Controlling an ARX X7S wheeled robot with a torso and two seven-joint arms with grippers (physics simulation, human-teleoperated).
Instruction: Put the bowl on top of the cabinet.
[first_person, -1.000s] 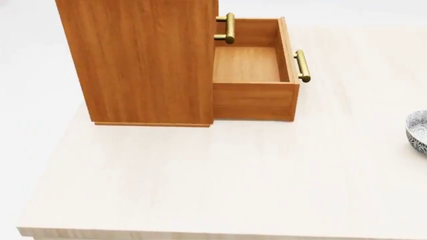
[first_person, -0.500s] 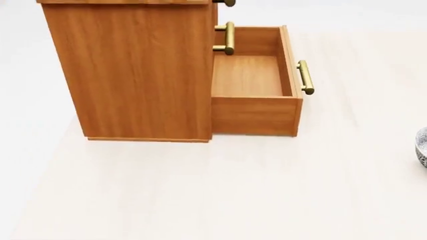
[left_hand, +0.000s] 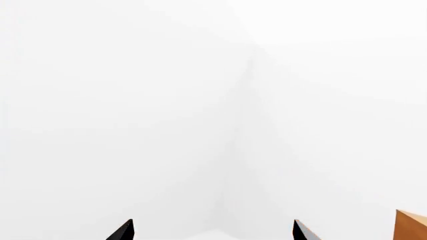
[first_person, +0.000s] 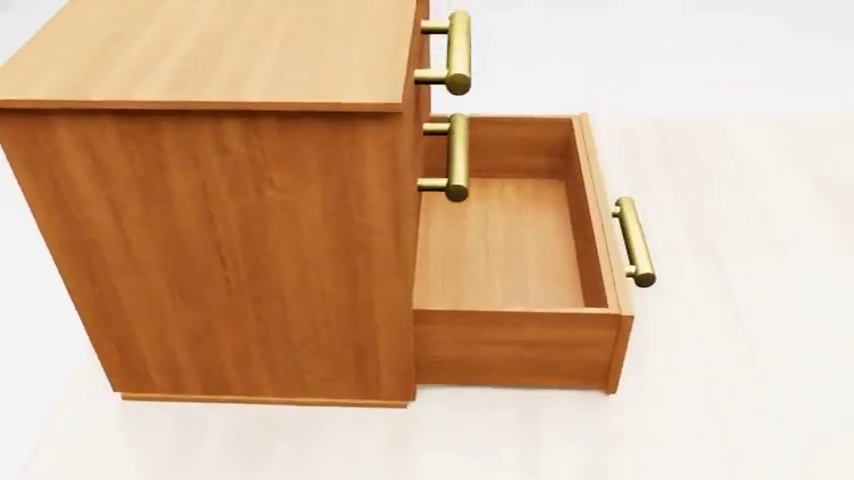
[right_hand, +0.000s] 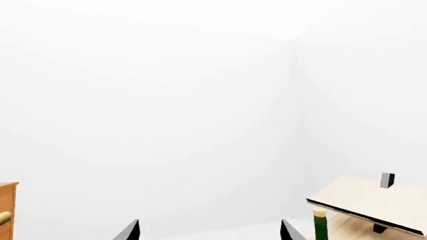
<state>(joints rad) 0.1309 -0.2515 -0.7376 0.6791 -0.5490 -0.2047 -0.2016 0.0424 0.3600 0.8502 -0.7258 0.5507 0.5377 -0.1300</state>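
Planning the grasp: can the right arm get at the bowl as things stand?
Probably not yet. The bowl shows in no view, and the right pincer faces blank white space, its tips apart, holding nothing. The head view shows only the cabinet, so the bowl must be found first.

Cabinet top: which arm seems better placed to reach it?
Probably left: the cabinet top lies at the head view's left, the open drawer on the right. Neither arm shows there, so unsure.

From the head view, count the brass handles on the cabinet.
3: top handle beside the cabinet top, middle handle below it, third handle on the open bottom drawer. None appear hidden.
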